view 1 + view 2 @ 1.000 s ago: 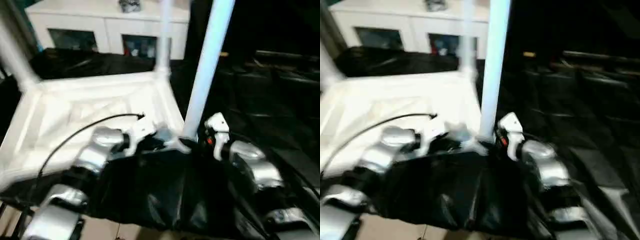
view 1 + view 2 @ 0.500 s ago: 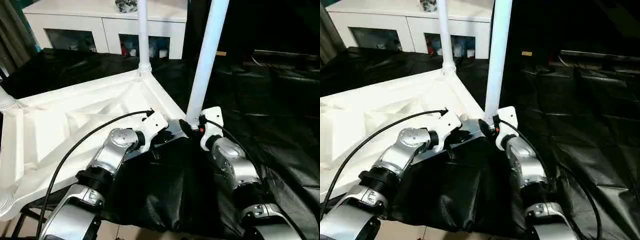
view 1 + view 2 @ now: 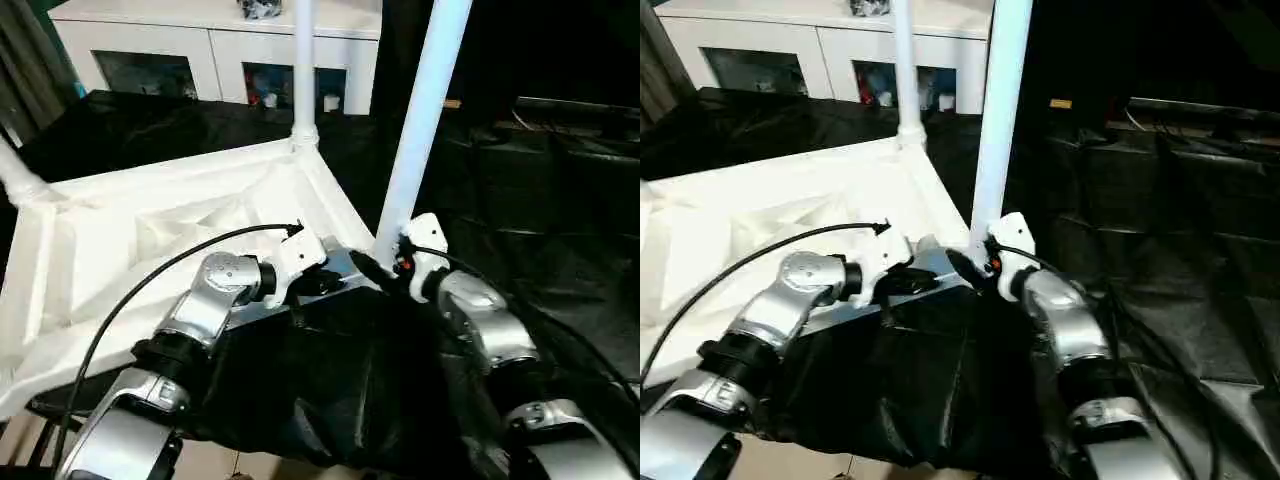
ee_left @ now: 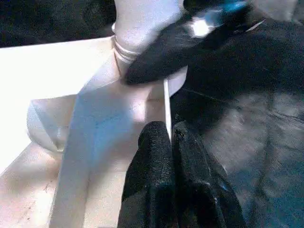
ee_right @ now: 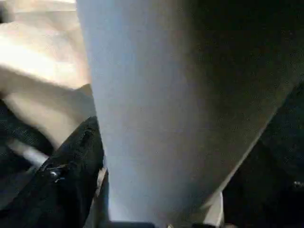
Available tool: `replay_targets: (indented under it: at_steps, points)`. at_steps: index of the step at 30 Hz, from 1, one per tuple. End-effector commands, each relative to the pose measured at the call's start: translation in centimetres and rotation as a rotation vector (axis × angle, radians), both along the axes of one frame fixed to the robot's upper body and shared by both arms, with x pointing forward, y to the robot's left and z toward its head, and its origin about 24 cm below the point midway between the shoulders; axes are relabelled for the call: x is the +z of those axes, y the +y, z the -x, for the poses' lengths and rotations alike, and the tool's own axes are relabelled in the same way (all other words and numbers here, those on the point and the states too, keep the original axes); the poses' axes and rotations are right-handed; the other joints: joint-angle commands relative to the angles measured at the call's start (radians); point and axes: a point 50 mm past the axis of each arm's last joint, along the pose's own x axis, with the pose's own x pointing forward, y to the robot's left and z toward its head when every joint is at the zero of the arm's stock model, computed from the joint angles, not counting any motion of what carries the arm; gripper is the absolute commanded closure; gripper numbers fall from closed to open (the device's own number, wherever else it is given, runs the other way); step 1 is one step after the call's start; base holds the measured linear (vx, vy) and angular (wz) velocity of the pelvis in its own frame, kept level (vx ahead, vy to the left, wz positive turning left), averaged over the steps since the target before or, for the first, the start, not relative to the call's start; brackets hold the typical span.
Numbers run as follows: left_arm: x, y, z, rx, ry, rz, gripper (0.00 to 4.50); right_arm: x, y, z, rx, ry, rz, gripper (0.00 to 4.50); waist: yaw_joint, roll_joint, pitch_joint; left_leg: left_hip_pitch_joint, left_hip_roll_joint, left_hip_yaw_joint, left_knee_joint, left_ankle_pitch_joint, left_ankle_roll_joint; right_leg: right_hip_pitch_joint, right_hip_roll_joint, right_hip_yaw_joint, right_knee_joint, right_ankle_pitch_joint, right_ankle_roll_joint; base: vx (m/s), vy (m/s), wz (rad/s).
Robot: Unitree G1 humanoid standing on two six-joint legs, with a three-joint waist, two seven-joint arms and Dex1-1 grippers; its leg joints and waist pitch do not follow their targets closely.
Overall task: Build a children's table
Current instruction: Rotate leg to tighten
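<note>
The top (image 3: 150, 240) lies upside down on the black cloth (image 3: 560, 200), with its ribbed underside facing up to me. Three legs stand upright in its corner sockets. The near leg (image 3: 420, 120) rises from the corner closest to my grippers, the far leg (image 3: 304, 70) stands at the corner toward the cabinet (image 3: 215, 45), and a third leg (image 3: 18, 175) shows at the left edge of the head view.

My left gripper (image 4: 172, 137) has its two fingers pressed together. They lie along the thin edge of the top, just beside the near corner socket (image 4: 137, 52). I think the edge runs between the fingertips, but the wrist view is not clear enough to be sure, so I cannot say that they clamp it.

My right gripper (image 3: 385, 272) is at the foot of the near leg. In the right wrist view the leg stands directly in front of the camera, and one black finger (image 5: 71, 175) lies beside it on one side. I cannot see the other finger well, so I cannot tell if the jaws are apart or closed on the leg.

In the left wrist view a black finger of the right gripper reaches across the socket collar and seems to touch it.
</note>
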Motion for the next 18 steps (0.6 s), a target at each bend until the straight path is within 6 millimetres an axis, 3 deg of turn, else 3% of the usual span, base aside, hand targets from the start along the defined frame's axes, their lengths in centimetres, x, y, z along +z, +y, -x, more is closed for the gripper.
replay_targets:
  at_steps: [1, 7, 13, 18]
  points:
    - [0.3, -0.2, 0.2, -0.076, 0.005, -0.007, 4.5, -0.4, 0.7, 1.2, 0.166, 0.065, -0.009, 0.46, 0.001, 0.002, -0.058, -0.009, 0.047, -0.005, -0.063, -0.091, 0.104, 0.067, -0.069, 0.036, -0.058, -0.008, -0.309, 0.0, 0.0, 0.0]
    - [0.7, 0.6, 0.1, -0.104, 0.014, -0.007, 4.5, -0.6, 0.4, 3.1, 0.389, 0.156, 0.003, 0.82, 0.018, 0.002, -0.058, -0.006, 0.054, -0.002, -0.061, -0.079, 0.11, 0.063, -0.07, 0.033, -0.056, -0.012, -0.317, 0.0, 0.0, 0.0]
    - [0.8, 0.9, 0.3, -0.142, 0.04, -0.01, 4.5, -0.8, 0.4, 4.2, 0.503, 0.213, 0.017, 1.29, 0.025, -0.002, -0.056, -0.006, 0.051, -0.004, -0.064, -0.105, 0.075, 0.062, -0.071, 0.035, -0.063, -0.096, -0.293, 0.0, 0.0, 0.0]
    - [0.8, 1.1, 0.4, -0.164, 0.057, -0.015, 4.5, -0.8, 0.4, 4.6, 0.536, 0.249, 0.013, 1.64, 0.028, -0.002, -0.058, -0.007, 0.051, -0.004, -0.062, -0.078, 0.083, 0.063, -0.071, 0.033, -0.057, -0.047, -0.297, 0.0, 0.0, 0.0]
